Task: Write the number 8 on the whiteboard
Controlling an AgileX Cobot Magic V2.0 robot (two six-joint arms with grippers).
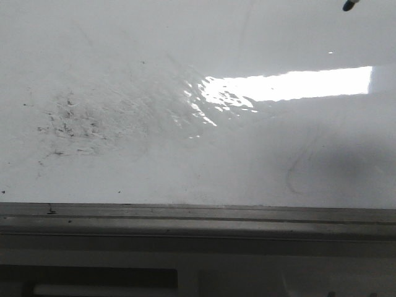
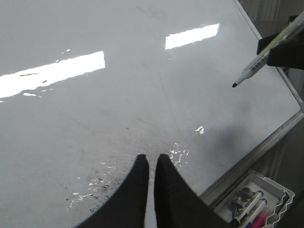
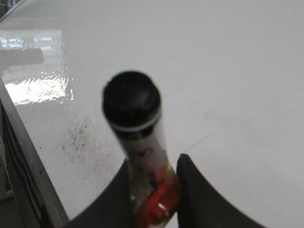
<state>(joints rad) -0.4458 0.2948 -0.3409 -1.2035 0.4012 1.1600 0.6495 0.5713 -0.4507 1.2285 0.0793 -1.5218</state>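
Observation:
The whiteboard (image 1: 185, 55) fills the front view, glossy white with a grey metal frame edge (image 1: 198, 218). No number 8 shows on it in any view. My right gripper (image 3: 154, 164) is shut on a clear-bodied marker (image 3: 142, 142) with a black end. In the left wrist view the same marker (image 2: 259, 61) points its black tip down at the board (image 2: 142, 57), held off the surface near the right frame edge. Its tip peeks into the front view's top right (image 1: 348, 5). My left gripper (image 2: 150, 159) is shut and empty above the board's near part.
A speckled grey-black smudge patch (image 1: 68, 124) lies on the board's left. Bright glare (image 1: 291, 83) sits at the middle right. A white tray (image 2: 278, 192) holding several markers (image 2: 247, 203) stands just beyond the board's frame.

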